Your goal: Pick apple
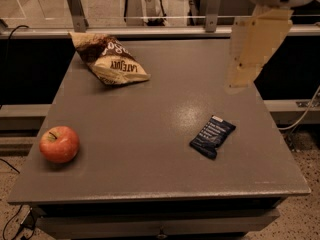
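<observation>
A round red apple (59, 144) with yellowish patches and a short dark stem sits on the grey table (150, 134) near its front left edge. My gripper (239, 81) hangs at the upper right of the camera view, pale and blurred, above the table's far right side. It is far from the apple, across the table to the right and back. Nothing shows in it.
A brown and cream chip bag (110, 59) lies at the table's back left. A dark blue snack bar wrapper (212, 135) lies right of centre. A railing with metal posts (75, 6) runs behind the table. Cables lie on the floor at both sides.
</observation>
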{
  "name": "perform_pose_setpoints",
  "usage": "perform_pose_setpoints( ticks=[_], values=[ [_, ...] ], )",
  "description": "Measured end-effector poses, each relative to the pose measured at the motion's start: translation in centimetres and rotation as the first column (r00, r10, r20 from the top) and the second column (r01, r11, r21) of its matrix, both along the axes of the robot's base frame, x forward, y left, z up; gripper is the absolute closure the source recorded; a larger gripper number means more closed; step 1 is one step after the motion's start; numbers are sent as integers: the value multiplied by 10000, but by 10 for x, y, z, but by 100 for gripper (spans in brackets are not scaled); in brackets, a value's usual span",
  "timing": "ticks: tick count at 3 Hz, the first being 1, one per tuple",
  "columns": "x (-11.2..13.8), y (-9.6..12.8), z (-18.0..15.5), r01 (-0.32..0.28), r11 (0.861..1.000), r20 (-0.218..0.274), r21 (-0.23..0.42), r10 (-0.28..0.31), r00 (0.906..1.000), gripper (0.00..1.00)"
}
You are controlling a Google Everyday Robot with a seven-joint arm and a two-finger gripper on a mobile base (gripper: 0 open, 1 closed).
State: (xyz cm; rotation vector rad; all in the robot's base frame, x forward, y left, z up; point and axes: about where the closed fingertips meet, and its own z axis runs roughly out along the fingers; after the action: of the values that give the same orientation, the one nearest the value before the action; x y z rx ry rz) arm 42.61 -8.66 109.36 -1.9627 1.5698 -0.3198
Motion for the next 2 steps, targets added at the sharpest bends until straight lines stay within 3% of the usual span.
perform_pose_setpoints(
  ticks=[2],
  values=[
    [0, 0, 0, -4, 10000, -2, -1, 4, 10000, 0]
  ],
)
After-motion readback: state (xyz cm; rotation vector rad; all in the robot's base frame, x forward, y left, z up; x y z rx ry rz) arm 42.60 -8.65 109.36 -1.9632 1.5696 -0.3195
